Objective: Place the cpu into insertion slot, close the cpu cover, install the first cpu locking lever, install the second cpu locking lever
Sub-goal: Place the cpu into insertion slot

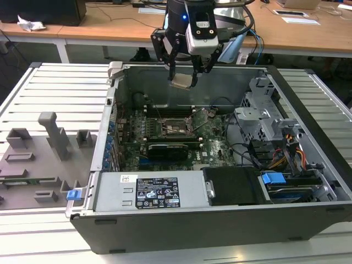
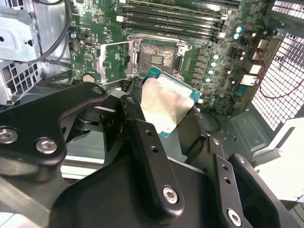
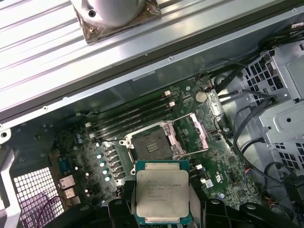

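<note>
One black gripper (image 1: 185,76) pinches flat silver-grey square cpu (image 3: 163,192) above open dark square insertion slot (image 3: 152,145); best lowered level, corners matched.

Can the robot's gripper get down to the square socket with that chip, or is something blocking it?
Probably yes. The gripper holds the cpu above the open case, the cpu cover is swung aside, and the insertion slot lies bare below with nothing over it.

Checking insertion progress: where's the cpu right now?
In the exterior view the cpu hangs in the gripper over the open case, raised above the insertion slot, not in it.
</note>
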You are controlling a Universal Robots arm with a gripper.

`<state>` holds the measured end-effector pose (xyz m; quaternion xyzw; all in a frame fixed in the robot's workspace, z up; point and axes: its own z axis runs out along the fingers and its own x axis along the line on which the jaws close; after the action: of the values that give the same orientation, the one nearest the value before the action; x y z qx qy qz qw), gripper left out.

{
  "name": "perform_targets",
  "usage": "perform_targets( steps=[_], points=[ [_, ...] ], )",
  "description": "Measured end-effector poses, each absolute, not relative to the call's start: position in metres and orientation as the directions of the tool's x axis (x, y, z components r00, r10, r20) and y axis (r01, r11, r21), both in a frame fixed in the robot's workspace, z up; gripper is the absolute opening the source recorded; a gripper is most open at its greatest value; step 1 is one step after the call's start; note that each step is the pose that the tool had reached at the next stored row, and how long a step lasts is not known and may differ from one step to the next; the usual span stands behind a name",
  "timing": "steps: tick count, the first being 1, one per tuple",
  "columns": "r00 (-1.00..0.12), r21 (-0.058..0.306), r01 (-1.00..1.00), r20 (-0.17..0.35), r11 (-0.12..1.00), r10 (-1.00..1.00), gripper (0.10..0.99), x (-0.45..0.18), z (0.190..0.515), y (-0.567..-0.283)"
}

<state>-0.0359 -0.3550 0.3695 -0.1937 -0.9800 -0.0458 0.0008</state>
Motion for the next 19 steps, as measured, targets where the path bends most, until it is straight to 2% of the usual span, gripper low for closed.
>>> perform_targets(
  steps=[19],
  points=[
    [-0.9, 0.089, 0.436, 0.019, 0.896, 0.436, 0.537, -0.0359, 0.3695, -0.355]
  ],
)
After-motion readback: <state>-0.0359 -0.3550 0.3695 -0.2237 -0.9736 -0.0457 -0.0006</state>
